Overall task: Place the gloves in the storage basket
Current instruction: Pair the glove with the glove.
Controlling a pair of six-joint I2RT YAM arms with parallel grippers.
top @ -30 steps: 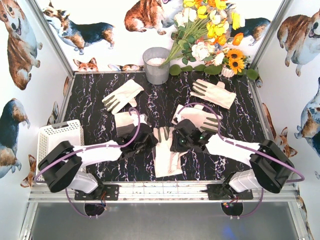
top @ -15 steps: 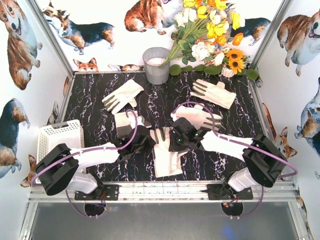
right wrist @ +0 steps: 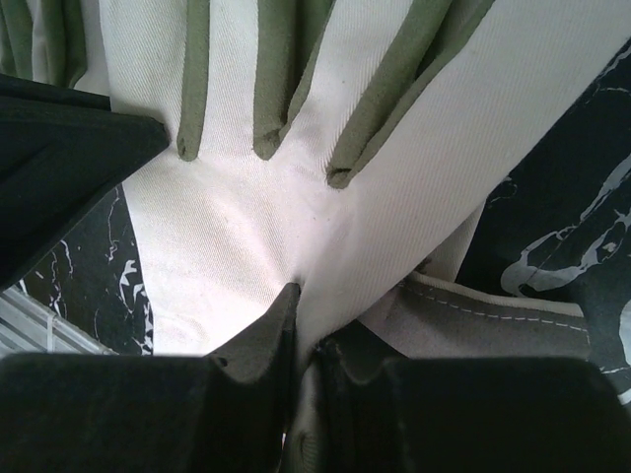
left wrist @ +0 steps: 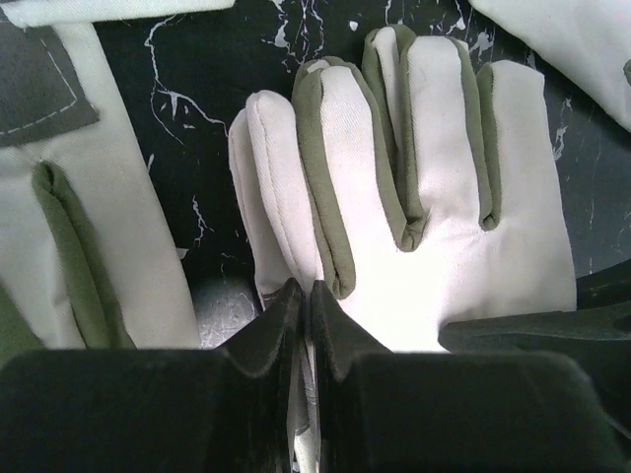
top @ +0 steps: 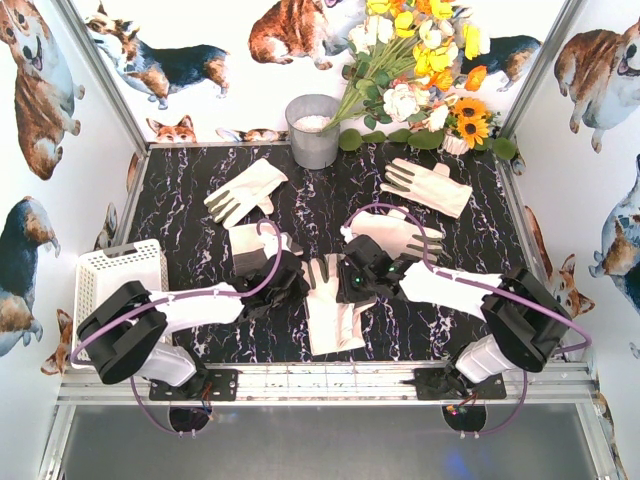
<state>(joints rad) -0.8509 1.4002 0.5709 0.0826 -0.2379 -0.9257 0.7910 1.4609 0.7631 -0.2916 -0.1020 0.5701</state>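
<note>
Glove [top: 330, 318] lies flat on the surface [top: 320, 205] between both pincers: left pincer [left wrist: 304, 293] clamps its left edge, right pincer [right wrist: 299, 298] pinches its cloth near the middle.

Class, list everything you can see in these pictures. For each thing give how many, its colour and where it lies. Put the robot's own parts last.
gloves: five in view, cream-white with grey-olive patches, spread over the table
centre glove: one of those five, lying near the front between the two claws
storage basket: one, white, left edge of the table
bucket: one, grey metal, back edge, middle
flowers: one bunch, yellow, white and orange, back right
table: one, black with white marbling
walls: white with corgi pictures, on three sides
left claw: one, black, shut on the centre glove's edge
right claw: one, black, shut on the centre glove's cloth
</note>
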